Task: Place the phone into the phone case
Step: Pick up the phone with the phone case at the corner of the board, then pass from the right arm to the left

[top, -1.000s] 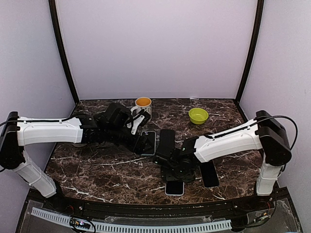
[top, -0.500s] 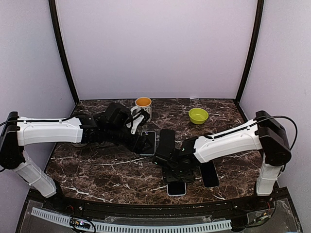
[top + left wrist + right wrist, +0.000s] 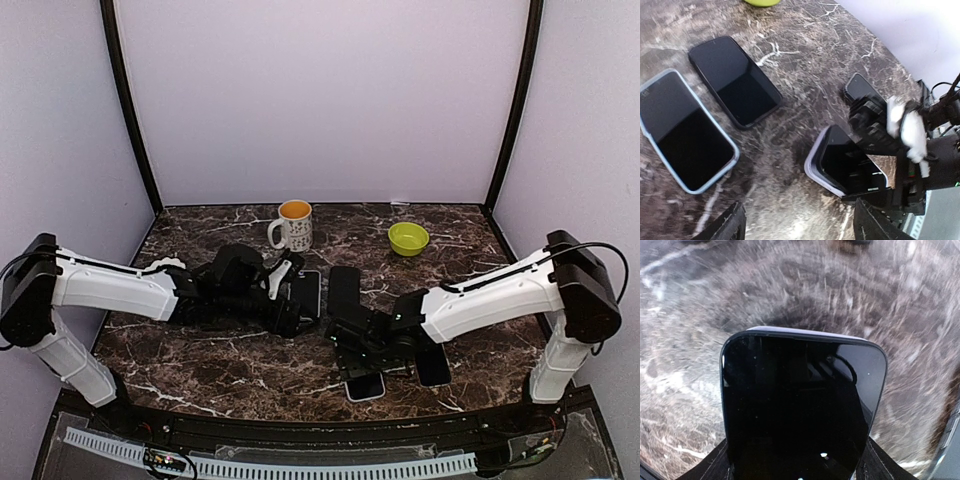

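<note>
On the marble counter [image 3: 200, 365], the right claw [image 3: 797, 460] seems clamped on the tilted phone [image 3: 800, 405], while the left claw [image 3: 800, 225] is released; an end-only grip could slip.

My top cam sits high at the near edge, looking down over the whole table [image 3: 200, 350]. Left wrist cam's farther off; right one's right up on the phone [image 3: 800, 405] that all three share.

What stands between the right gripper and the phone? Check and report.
Nothing visible does. The right gripper straddles the phone. In the right wrist view its fingers sit against both long edges, with only the marble table around it.
</note>
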`<action>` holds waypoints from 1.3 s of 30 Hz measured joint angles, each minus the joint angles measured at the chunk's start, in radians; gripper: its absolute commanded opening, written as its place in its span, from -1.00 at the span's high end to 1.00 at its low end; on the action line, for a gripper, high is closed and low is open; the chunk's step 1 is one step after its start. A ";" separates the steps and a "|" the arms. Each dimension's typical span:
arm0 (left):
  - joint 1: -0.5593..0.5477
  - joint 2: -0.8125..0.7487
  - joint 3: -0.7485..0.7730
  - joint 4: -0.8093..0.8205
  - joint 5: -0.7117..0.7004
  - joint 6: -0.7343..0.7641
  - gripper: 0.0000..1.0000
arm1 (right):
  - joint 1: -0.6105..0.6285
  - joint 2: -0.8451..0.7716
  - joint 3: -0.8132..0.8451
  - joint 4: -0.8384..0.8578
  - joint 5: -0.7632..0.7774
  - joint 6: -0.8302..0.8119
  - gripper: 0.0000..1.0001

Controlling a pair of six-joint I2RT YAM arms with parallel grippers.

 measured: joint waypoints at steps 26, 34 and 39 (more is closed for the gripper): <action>-0.040 0.115 -0.032 0.634 0.128 -0.253 0.29 | 0.054 -0.357 -0.185 0.436 0.296 -0.427 0.25; -0.051 0.121 -0.026 0.657 0.130 -0.275 0.95 | 0.057 -0.356 -0.184 0.434 0.338 -0.497 0.16; -0.050 0.120 -0.026 0.659 0.129 -0.257 1.00 | 0.057 -0.356 -0.184 0.438 0.345 -0.525 -0.89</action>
